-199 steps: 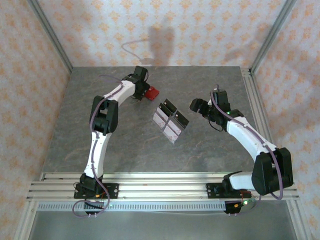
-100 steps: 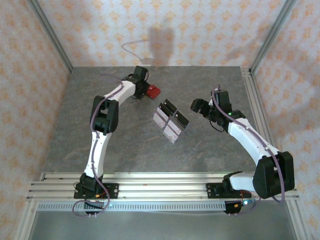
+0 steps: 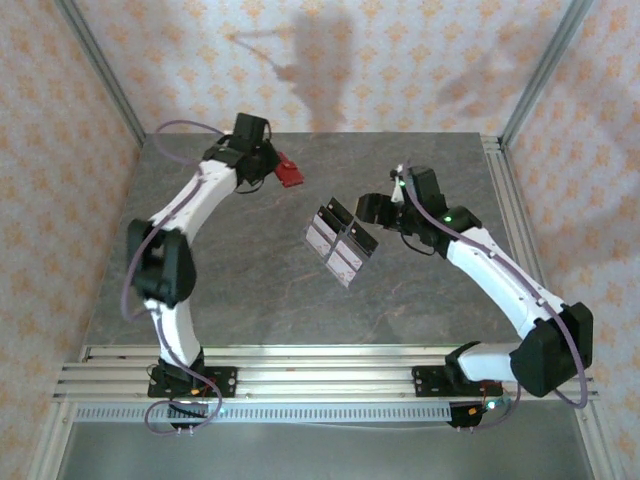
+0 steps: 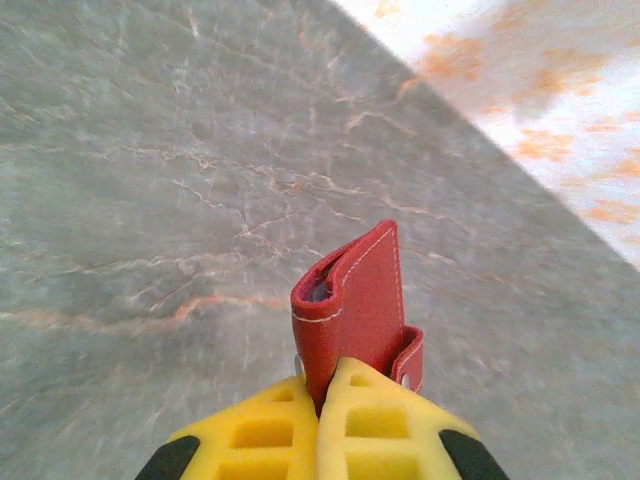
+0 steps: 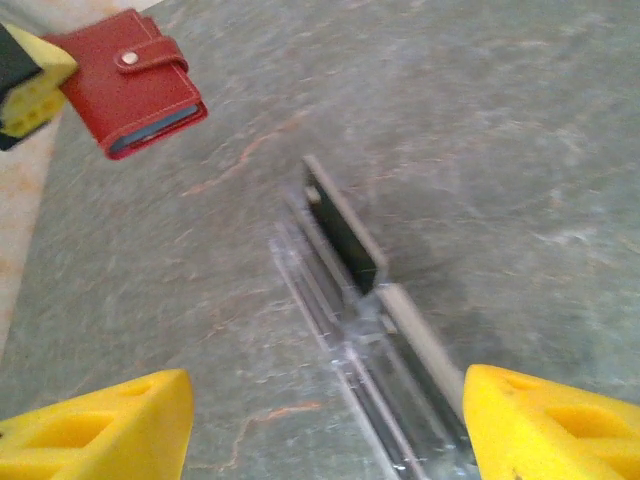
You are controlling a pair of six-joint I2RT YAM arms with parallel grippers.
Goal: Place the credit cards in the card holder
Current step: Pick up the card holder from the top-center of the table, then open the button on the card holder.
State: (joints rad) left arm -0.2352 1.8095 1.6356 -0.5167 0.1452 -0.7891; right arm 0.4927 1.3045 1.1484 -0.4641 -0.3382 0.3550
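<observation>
My left gripper (image 3: 270, 166) is shut on the card holder (image 3: 290, 173), a small red folded wallet held off the table at the back left. In the left wrist view the yellow fingertips (image 4: 325, 385) pinch its lower edge, and the card holder (image 4: 355, 300) stands upright with its snap tab to the right. The credit cards (image 3: 322, 237) are black and stand in a clear tray (image 3: 347, 268) at mid-table. My right gripper (image 3: 372, 210) is open just right of the tray. In the right wrist view the right gripper (image 5: 325, 425) hovers open over the tray (image 5: 335, 330), with the card holder (image 5: 135, 80) at upper left.
The black cards stick up along the tray's far side. Metal frame posts and patterned walls close in the grey marble table (image 3: 230, 280). An aluminium rail (image 3: 320, 365) runs along the near edge by the arm bases.
My left gripper shut on the card holder, then lifted it and swung it back and left. My right gripper moved left toward the tray and its jaws narrowed a little.
</observation>
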